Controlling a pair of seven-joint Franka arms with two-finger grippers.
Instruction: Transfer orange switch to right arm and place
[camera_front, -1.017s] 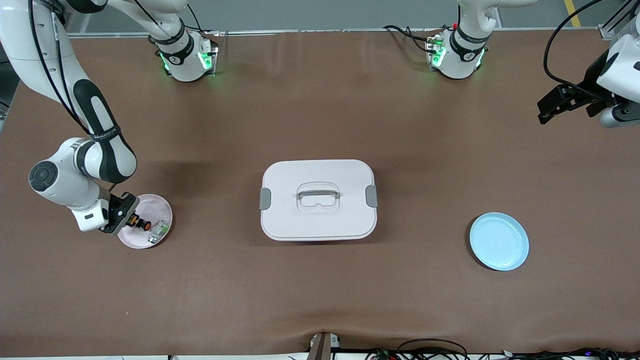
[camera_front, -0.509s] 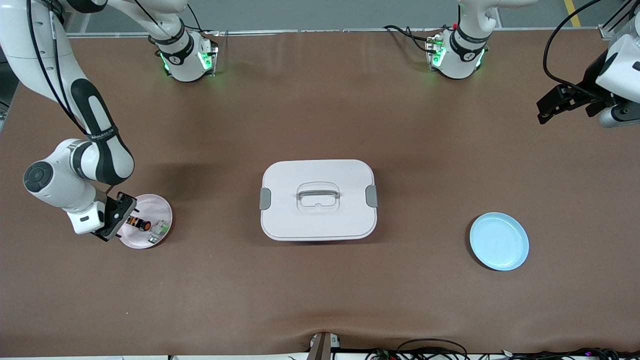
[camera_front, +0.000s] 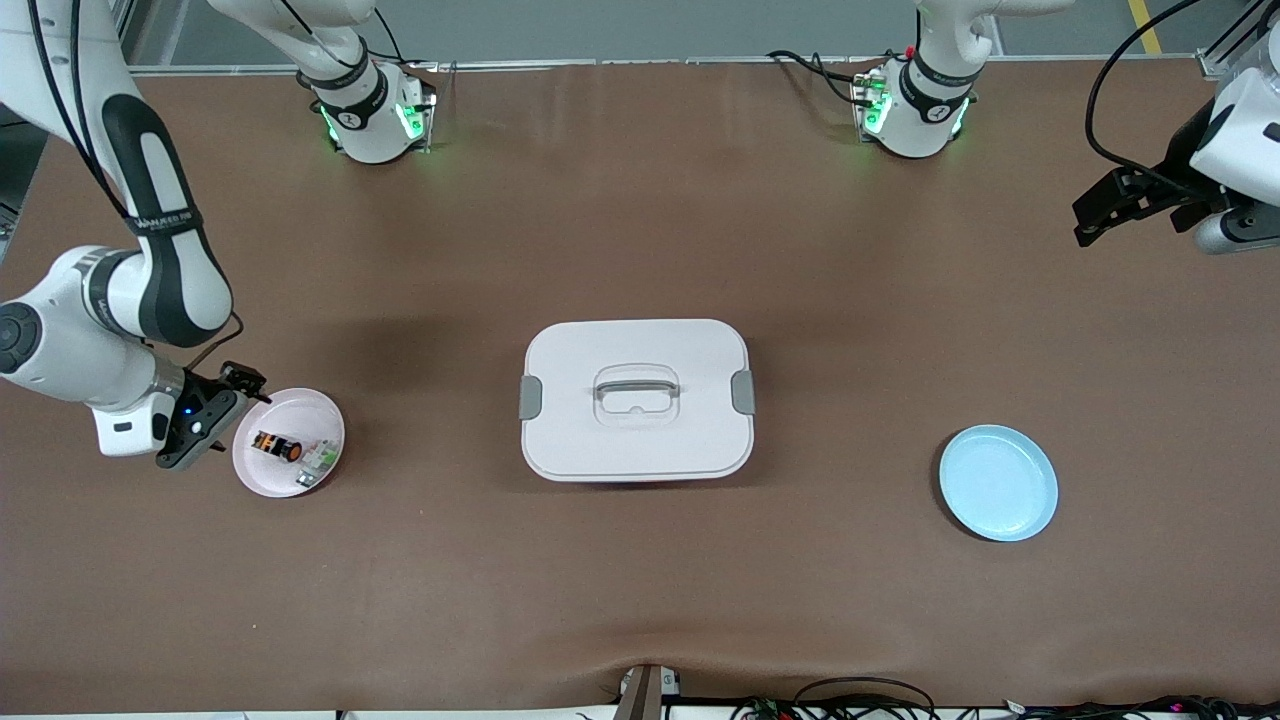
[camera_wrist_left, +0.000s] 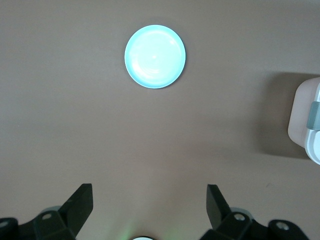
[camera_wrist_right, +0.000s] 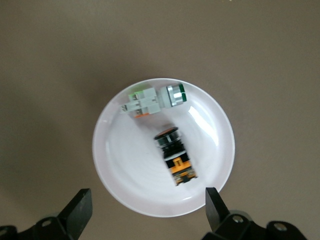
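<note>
Switch (camera_front: 276, 446) lies on its side in the pink plate (camera_front: 322, 408) at the right arm's end of the counter. Right end effector (camera_front: 207, 420), wide open and empty, hangs just beside the plate; I'd lift it clear without nudging anything. Left end effector (camera_front: 1100, 207) waits, open and empty.

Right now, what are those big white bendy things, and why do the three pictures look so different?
They are two robot arms, each ending in a gripper. One picture looks down from a high camera; the other two come from cameras on the arms' wrists. The right gripper is open and empty beside a pink plate holding the orange switch and a small green-and-white part. The left gripper waits open over its end of the table. A closed white box sits in the middle, and a blue plate lies toward the left arm's end.
</note>
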